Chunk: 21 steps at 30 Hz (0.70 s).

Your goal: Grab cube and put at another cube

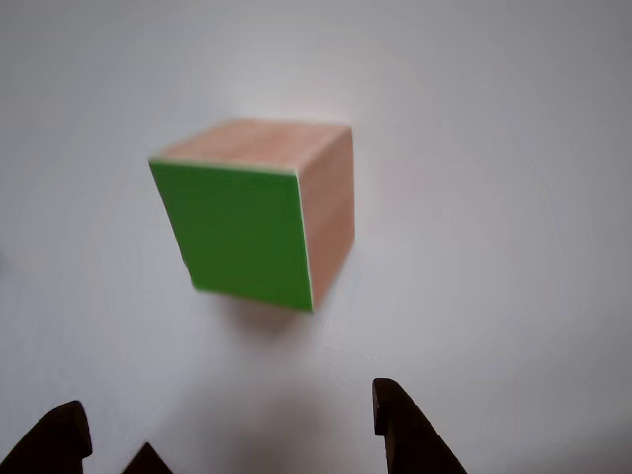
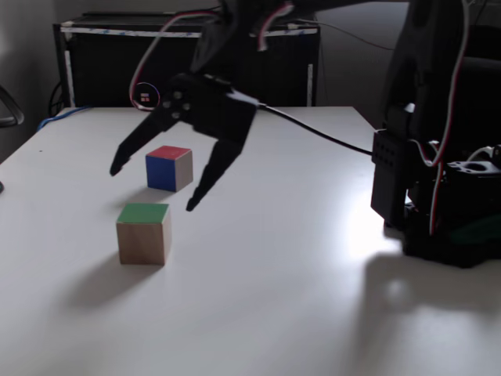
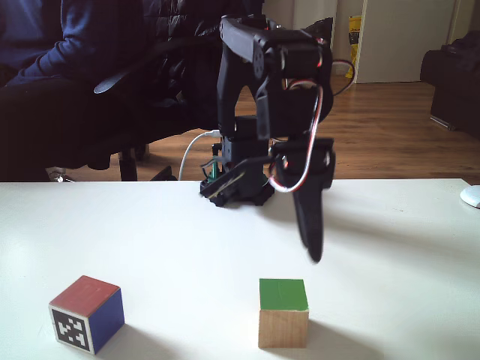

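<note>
A smooth white table (image 2: pixel 297 313) carried the scene, with a black cabinet (image 2: pixel 102 66) standing behind it in a fixed view and, in a fixed view from the opposite side, a wooden floor (image 3: pixel 390 127), a pale door (image 3: pixel 405 37) and a seated person in dark clothing (image 3: pixel 45 67) beyond the table's far edge.

Two cubes stood on the table. The wooden cube with light-brown grain sides and a bright green top face (image 2: pixel 144 233) sat upright, apart from the second wooden cube with a red top, a blue side and a black-and-white square marker (image 3: pixel 86 313); in the view facing the arm the marked cube lay to the left of the green one, while in the view with the cabinet behind it the marked cube (image 2: pixel 169 168) sat farther back.

One black robot arm (image 3: pixel 262 97) rose from its base (image 3: pixel 238 191) on the table, red and white wires looping along it. Its gripper (image 2: pixel 153 188) hung in the air above the table, jaws spread wide apart and holding nothing, near the green-faced cube on the arm's side, touching neither cube.

In the other view the green-faced cube (image 1: pixel 259 212) lay ahead of the dark jaw tips, slightly blurred, with bare table between them.
</note>
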### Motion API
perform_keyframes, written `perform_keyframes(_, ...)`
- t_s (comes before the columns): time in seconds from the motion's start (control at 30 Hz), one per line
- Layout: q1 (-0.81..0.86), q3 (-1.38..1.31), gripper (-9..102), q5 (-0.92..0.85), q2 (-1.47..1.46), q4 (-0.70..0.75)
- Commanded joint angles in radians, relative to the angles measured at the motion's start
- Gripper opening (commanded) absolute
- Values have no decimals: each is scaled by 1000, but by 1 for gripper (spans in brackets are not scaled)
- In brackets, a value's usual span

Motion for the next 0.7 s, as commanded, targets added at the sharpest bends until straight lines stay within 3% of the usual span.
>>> perform_keyframes(0.0,14,-83,44,-29,-48,6)
perform_keyframes(0.67,71,-311,44,-127,-345,32)
